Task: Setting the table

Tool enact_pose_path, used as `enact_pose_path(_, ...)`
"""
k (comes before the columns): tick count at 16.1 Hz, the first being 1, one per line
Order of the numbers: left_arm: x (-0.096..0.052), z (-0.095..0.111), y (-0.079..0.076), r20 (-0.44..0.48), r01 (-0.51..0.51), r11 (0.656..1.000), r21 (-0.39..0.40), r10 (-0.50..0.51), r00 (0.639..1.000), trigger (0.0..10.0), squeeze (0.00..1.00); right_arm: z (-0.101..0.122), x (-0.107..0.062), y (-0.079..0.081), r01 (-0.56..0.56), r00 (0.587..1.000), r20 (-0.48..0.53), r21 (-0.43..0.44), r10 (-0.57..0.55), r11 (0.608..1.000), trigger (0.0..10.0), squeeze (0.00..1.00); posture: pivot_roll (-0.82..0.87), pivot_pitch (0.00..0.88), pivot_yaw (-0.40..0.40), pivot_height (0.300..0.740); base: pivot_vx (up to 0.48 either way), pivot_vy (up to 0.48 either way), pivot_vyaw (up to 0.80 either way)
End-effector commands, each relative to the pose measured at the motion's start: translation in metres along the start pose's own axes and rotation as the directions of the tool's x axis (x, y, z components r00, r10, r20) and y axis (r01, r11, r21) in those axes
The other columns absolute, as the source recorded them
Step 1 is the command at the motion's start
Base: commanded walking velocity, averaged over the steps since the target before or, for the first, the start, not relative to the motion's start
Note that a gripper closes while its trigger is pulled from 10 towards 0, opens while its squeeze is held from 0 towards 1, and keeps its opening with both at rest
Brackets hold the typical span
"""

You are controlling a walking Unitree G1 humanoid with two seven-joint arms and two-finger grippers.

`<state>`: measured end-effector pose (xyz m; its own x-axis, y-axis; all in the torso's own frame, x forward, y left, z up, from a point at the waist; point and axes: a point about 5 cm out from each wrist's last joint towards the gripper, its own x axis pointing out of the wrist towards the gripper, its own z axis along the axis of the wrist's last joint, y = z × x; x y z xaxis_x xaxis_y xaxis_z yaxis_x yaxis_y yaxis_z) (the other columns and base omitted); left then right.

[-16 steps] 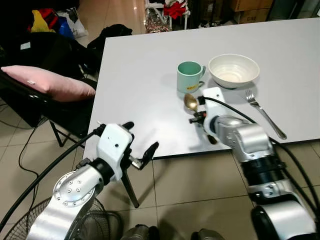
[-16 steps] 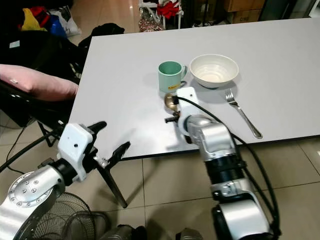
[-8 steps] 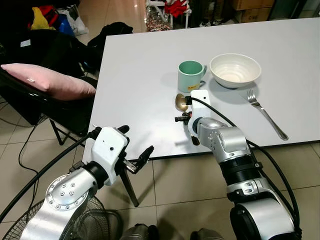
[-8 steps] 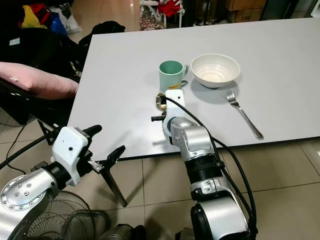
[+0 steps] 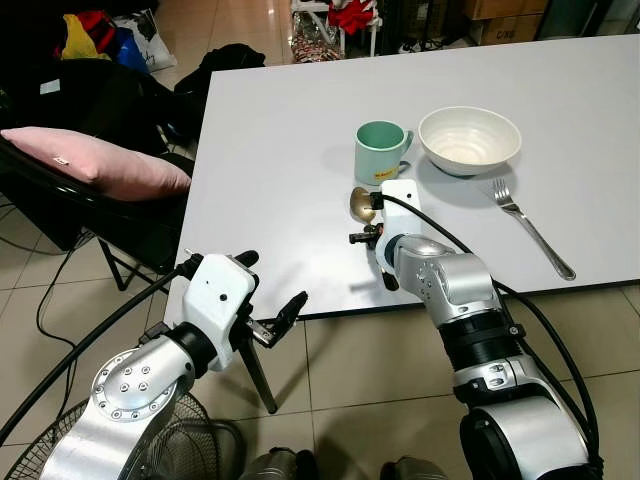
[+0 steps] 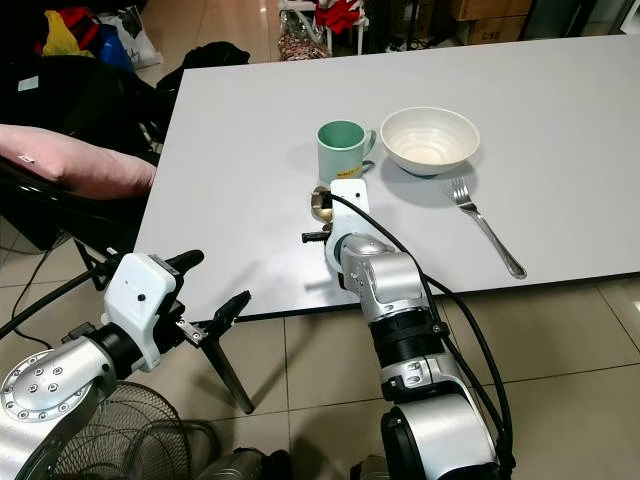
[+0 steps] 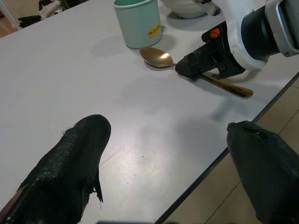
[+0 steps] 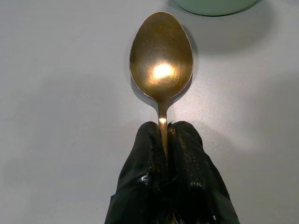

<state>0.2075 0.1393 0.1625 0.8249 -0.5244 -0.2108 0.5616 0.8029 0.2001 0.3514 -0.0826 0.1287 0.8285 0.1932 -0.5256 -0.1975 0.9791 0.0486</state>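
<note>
the right end effector [image 8: 164, 140] is clenched on the neck of a gold spoon [image 8: 161, 58], fingers pinched together just behind the bowl, with the spoon low over or resting on the white desk [image 5: 270, 150] just in front of the green mug [image 5: 380, 152]; whether it touches the surface cannot be told. a white bowl [image 5: 469, 139] sits beside the mug and a fork [image 5: 532, 227] lies near it toward the robot's right. the spoon looks like thin, stiff metal, light and smooth, so it will likely slip or swivel in a narrow pinch; holding it at the neck keeps the bowl from tipping, though a grip nearer the handle's middle would balance it better. the left end effector [image 5: 268, 305] hangs released beside the desk's near edge, fingers spread, holding nothing.
</note>
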Motion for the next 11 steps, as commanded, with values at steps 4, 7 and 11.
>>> enact_pose_path(4,-0.003,0.003,0.001,0.007,0.003,1.000,0.010,-0.003,1.000,10.0,0.00,0.004,0.000,0.003,-0.005,1.000,0.002,0.002,0.005,1.000,10.0,0.00,-0.05,0.102,0.082,0.740,0.000,0.000,0.00)
enact_pose_path(7,-0.004,0.003,0.000,0.004,0.005,1.000,0.010,-0.005,1.000,10.0,0.00,0.004,0.003,0.007,-0.002,1.000,0.002,0.004,0.002,1.000,10.0,0.00,-0.05,0.103,0.081,0.740,0.000,0.000,0.00)
enact_pose_path(11,-0.006,0.001,-0.002,-0.004,0.010,1.000,-0.005,-0.010,1.000,10.0,0.00,0.006,0.002,0.035,-0.087,0.996,-0.024,0.001,0.087,0.996,10.0,1.00,-0.05,0.098,0.069,0.740,0.000,0.000,0.00)
